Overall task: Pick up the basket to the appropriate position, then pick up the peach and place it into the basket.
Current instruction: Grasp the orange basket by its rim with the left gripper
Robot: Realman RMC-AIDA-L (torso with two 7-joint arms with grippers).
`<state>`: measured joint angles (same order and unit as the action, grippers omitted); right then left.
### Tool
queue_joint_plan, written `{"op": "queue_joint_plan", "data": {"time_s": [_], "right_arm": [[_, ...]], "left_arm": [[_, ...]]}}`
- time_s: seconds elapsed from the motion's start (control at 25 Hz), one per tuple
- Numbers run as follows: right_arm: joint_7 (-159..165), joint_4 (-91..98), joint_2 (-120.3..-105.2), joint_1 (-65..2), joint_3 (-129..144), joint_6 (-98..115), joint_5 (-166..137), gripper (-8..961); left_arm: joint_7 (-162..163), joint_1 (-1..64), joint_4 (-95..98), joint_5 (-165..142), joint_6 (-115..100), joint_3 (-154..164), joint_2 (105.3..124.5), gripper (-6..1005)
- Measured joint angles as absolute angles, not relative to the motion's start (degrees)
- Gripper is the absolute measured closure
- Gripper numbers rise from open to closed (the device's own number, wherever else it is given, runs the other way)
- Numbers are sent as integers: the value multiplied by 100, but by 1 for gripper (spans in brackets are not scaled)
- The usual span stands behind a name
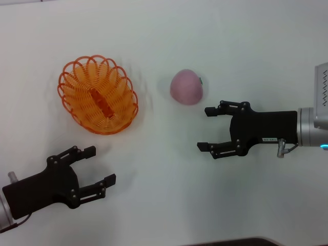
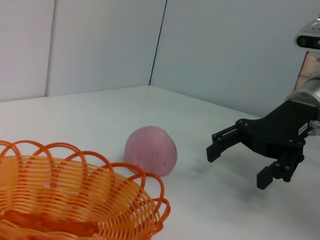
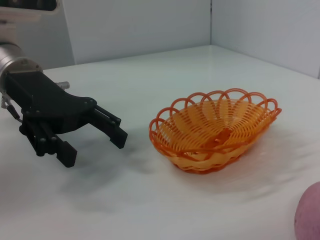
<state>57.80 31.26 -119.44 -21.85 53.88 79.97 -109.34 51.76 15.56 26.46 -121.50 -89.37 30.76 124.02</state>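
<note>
The orange wire basket point(image 1: 117, 88) stands empty on the white table at the left. It also shows in the left wrist view point(image 2: 75, 200) and the right wrist view point(image 3: 215, 127). The pink peach point(image 1: 187, 87) lies to its right, apart from it, and shows in the left wrist view point(image 2: 151, 151) and at the right wrist view's corner point(image 3: 309, 216). My left gripper point(image 1: 101, 165) is open and empty, just in front of the basket point(image 3: 94, 148). My right gripper point(image 1: 204, 128) is open and empty, in front of and slightly right of the peach point(image 2: 238, 166).
The white table point(image 1: 164, 205) is bordered by pale walls in the wrist views. A dark edge shows along the table's front.
</note>
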Motion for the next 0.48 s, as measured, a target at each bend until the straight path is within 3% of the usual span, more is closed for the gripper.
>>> {"op": "queue_joint_plan", "data": {"time_s": [0.48], "right_arm": [[5705,3118,-11944,-2188,5364,7999,-10912,24]], "left_arm": [[5218,1547,2646,-12120,-8999,3030,12402,140]]}}
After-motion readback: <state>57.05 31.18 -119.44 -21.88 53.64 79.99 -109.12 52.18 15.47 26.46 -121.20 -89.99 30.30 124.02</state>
